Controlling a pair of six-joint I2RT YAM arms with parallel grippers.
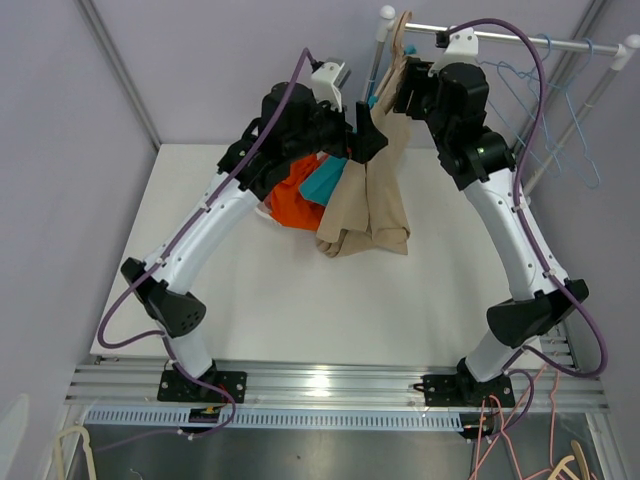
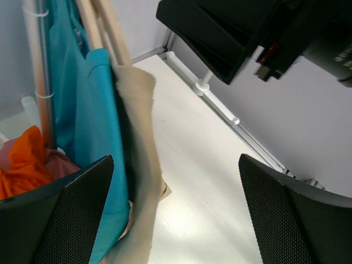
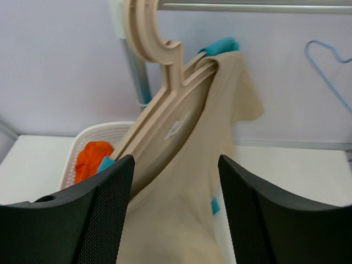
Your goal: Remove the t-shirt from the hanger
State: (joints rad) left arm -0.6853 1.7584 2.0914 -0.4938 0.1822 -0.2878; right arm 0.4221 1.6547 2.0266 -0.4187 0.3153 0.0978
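A beige t-shirt point(image 1: 372, 205) hangs on a beige hanger point(image 1: 401, 40) hooked on the rail point(image 1: 520, 40); its hem rests bunched on the table. In the right wrist view the shirt point(image 3: 187, 220) drapes from the hanger point(image 3: 165, 115), with one shoulder on the hanger's far arm. My right gripper point(image 3: 176, 214) is open, its jaws either side of the shirt's neckline, close to it. My left gripper point(image 2: 176, 214) is open and empty, at the shirt's left edge, beside a teal garment point(image 2: 82, 126).
A white basket point(image 3: 82, 143) holds orange point(image 1: 295, 195) and dark pink clothes behind the left arm. Thin blue wire hangers point(image 1: 570, 110) hang on the rail at the right. The rack's upright pole point(image 1: 380, 50) stands beside the hanger.
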